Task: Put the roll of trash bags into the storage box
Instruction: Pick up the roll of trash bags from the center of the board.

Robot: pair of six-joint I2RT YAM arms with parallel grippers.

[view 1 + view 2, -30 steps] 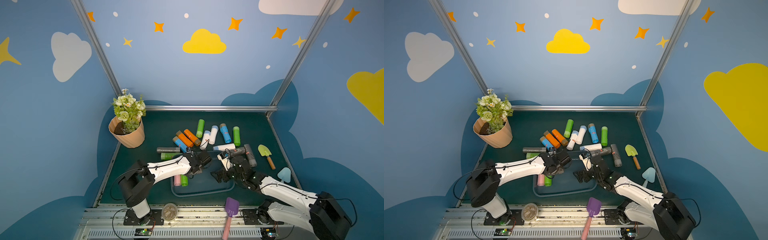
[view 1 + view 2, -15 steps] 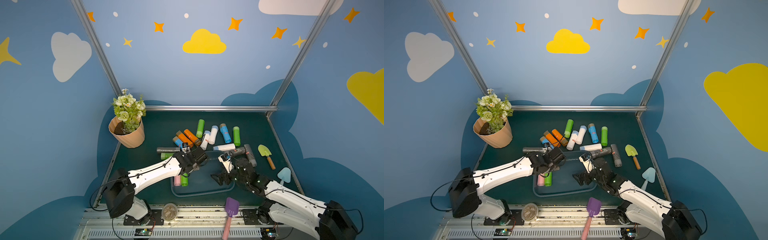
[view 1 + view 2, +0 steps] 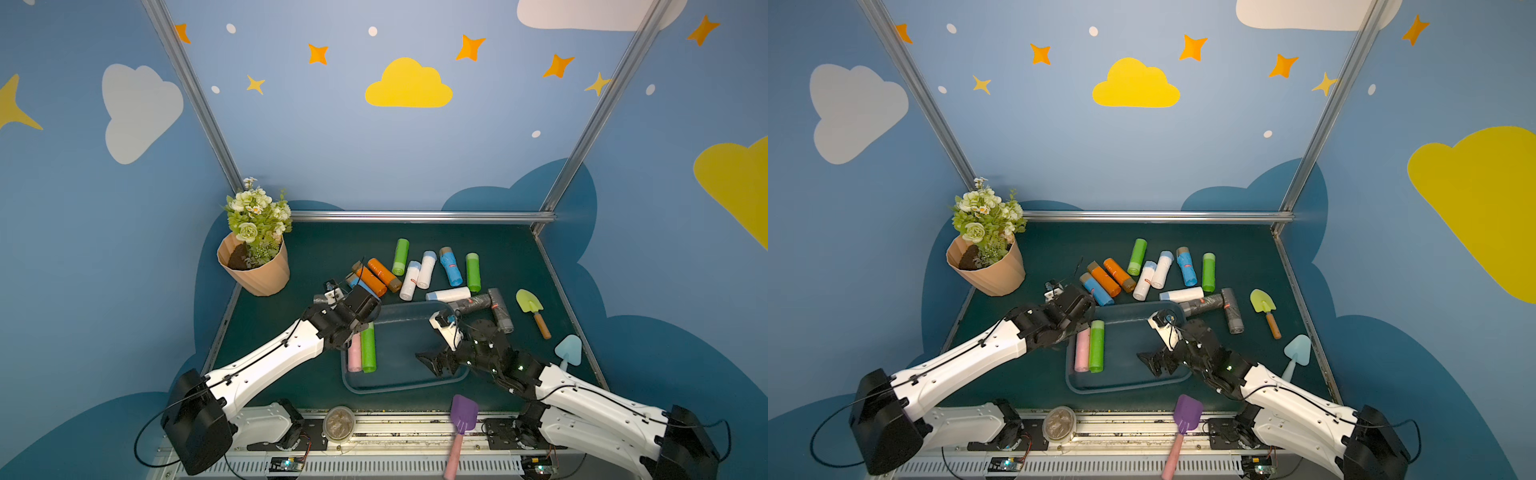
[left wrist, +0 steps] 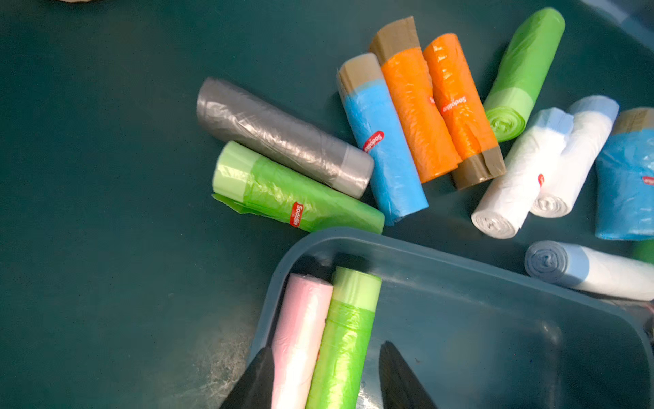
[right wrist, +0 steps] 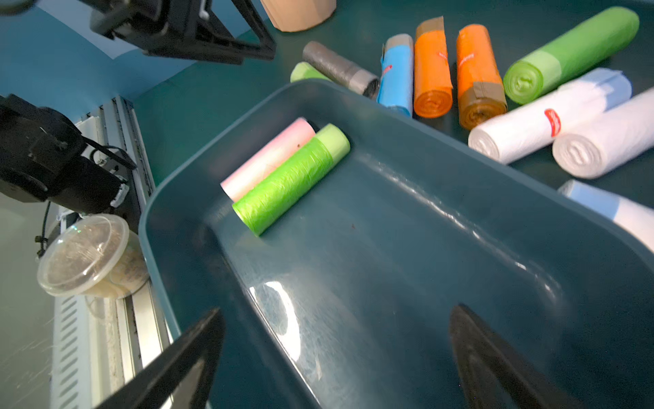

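Currently the storage box (image 3: 405, 357) holds two rolls side by side at its left end: one pink roll (image 3: 354, 353), one green roll (image 3: 368, 349). Thirteen loose rolls (image 4: 407, 106) lie on the table (image 3: 415, 237) around its far side. The flower pot (image 3: 257, 274) holds flowers (image 3: 255, 220) and soil (image 3: 237, 261). The left gripper (image 4: 327, 348) hangs above that pair, jaws apart, empty; the right gripper (image 5: 338, 310), spread wide and empty, is over the box's right end

2 white arms (image 3: 270, 357) (image 3: 602, 399) carry black joints and thin cables.
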